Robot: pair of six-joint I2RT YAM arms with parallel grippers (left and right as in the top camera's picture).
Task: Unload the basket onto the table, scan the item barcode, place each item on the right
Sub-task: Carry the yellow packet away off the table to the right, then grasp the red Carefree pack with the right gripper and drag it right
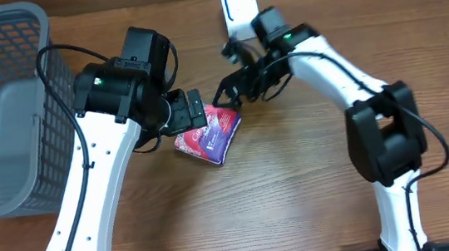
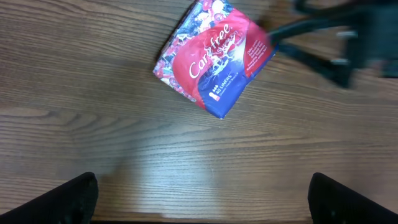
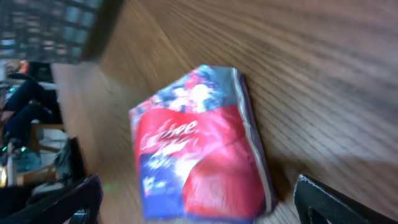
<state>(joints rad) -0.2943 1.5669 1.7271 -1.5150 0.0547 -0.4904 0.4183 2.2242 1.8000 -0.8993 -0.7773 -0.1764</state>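
Brown wood table. Overhead: the pack lies at centre, between the left gripper and right gripper, the scanner beyond. Left wrist: jaws wide apart, pack ahead, well clear of them. Right wrist: jaws apart too, pack just before them. No barcode shows; best pinch one edge squarely, keep the faces uncovered, then turn it until the code meets the scanner.
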